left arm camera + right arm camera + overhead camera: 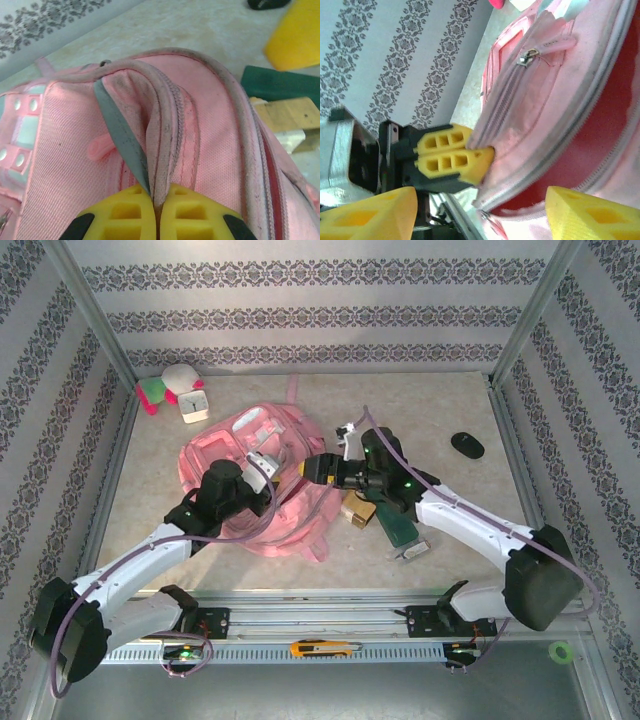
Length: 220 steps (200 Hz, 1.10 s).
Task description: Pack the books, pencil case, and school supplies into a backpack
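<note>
Pinches zip edge of backpack (200, 125) in clenched left gripper (156, 202); holds right gripper (480, 215) released, spread wide, opening just ahead.

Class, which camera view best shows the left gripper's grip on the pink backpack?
The left wrist view: the left gripper is shut on a rim fold of the backpack, close up. The right wrist view shows that pinch side-on, beside the open mouth. The top external view shows it small, the contact unclear.

The table (440, 405) carries a pink backpack (300, 512) at centre. A gold-tan box (358, 512), green pencil case (400, 529) and silver gadget (412, 551) lie beside it; a clock (192, 403) occupies the far-left corner.
</note>
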Available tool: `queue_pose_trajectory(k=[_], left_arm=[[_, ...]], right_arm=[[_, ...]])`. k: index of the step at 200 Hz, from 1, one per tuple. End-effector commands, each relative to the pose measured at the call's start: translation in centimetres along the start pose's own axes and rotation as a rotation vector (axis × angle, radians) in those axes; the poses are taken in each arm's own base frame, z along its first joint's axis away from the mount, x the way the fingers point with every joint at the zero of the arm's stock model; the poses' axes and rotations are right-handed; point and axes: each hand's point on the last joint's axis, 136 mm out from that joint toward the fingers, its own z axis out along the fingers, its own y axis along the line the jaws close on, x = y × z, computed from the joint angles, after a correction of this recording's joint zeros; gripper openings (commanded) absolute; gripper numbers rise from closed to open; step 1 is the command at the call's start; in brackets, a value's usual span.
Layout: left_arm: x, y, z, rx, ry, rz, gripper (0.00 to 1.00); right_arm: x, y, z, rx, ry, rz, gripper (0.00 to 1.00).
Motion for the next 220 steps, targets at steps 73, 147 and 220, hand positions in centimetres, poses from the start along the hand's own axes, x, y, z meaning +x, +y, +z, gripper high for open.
queue_pose_trajectory(k=[73, 147, 220], left_arm=[[-8.1, -2.5, -2.7, 0.174, -0.340, 0.174, 0.00], [-5.5, 5.6, -5.3, -0.245, -0.008, -0.039, 0.39], [2.0, 1.9, -10.3, -0.193, 0.080, -0.786, 0.49]], right_arm=[[-1.0, 0.3, 6.2, -0.009, -0.108, 0.291, 0.46], [-4.4, 2.3, 4.7, -0.065, -0.514, 0.297, 0.00], [-4.3, 4.8, 8.3, -0.113, -0.515, 0.287, 0.00]])
